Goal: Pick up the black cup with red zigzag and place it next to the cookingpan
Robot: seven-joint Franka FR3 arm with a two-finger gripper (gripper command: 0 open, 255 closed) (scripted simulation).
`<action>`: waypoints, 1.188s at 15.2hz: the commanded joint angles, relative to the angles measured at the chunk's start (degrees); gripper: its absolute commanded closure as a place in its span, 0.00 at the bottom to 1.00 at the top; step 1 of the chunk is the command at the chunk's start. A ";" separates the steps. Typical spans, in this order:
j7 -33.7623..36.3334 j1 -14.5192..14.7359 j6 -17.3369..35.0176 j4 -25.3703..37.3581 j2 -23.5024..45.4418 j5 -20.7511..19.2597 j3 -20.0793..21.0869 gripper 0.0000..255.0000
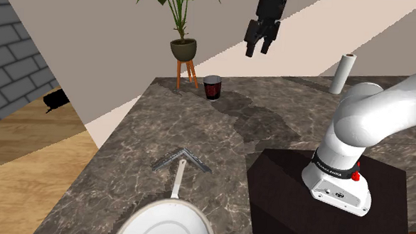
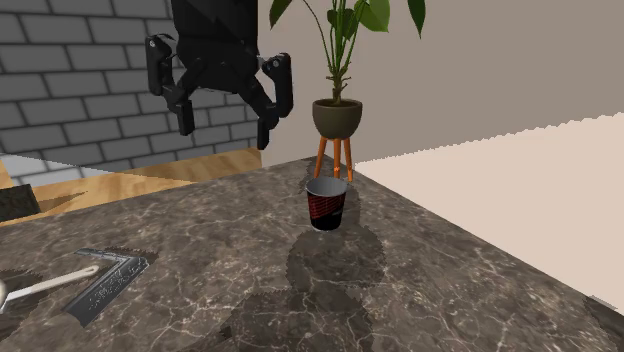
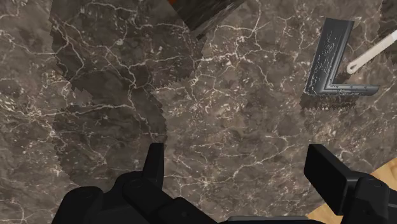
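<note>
Marble counter point(image 1: 163, 125), black cup point(image 1: 212, 87) near far edge, pincer point(image 1: 259, 50) wide open, empty, high above

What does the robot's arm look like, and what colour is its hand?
The arm is smooth, rounded and white, like fat bent tubes. Near its bottom sits a dark ring with a small red spot. The gripper is all black and chunky, with two flat-sided fingers.
</note>
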 commanded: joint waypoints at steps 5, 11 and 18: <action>-3.17 -0.49 6.21 0.12 6.63 -0.90 -2.52 0.00; -7.97 -0.74 14.59 2.67 18.01 -1.07 -6.27 0.00; -14.13 -0.50 22.03 9.15 32.71 1.15 -10.44 0.00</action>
